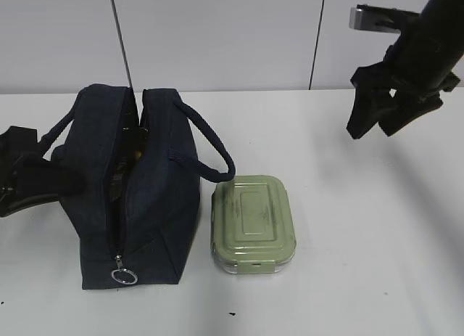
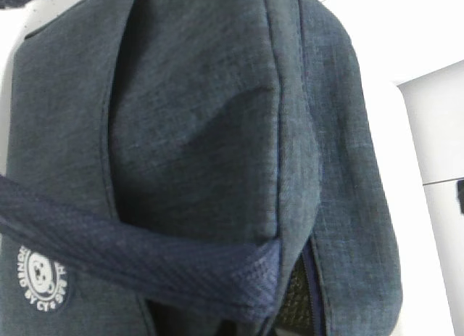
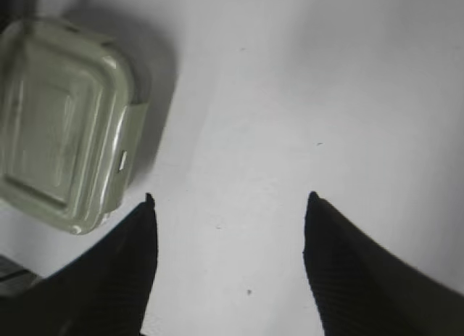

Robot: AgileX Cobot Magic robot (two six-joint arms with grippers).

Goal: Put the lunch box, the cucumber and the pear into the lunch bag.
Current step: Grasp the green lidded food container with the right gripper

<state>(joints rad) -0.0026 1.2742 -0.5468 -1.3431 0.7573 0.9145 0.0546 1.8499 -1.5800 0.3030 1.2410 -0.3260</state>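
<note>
The navy lunch bag (image 1: 159,198) stands at the left with its top zipper gaping open. Close beside its right side lies the sage-green lunch box (image 1: 252,220), lid up; it also sits at the upper left of the right wrist view (image 3: 58,125). My left gripper (image 1: 43,182) presses against the bag's left side at its handle (image 1: 58,133). The left wrist view is filled with bag fabric (image 2: 196,118), and the handle strap (image 2: 145,256) runs to the jaws, which are hidden. My right gripper (image 1: 371,131) hangs high at the right, open and empty (image 3: 230,198). A yellowish patch (image 1: 135,152) shows inside the bag; the cucumber is hidden.
The bag's other handle (image 1: 217,154) droops toward the lunch box. The zipper's metal ring pull (image 1: 124,276) hangs at the bag's near end. White tabletop (image 1: 362,242) lies under and in front of my right gripper. A pale wall stands behind the table.
</note>
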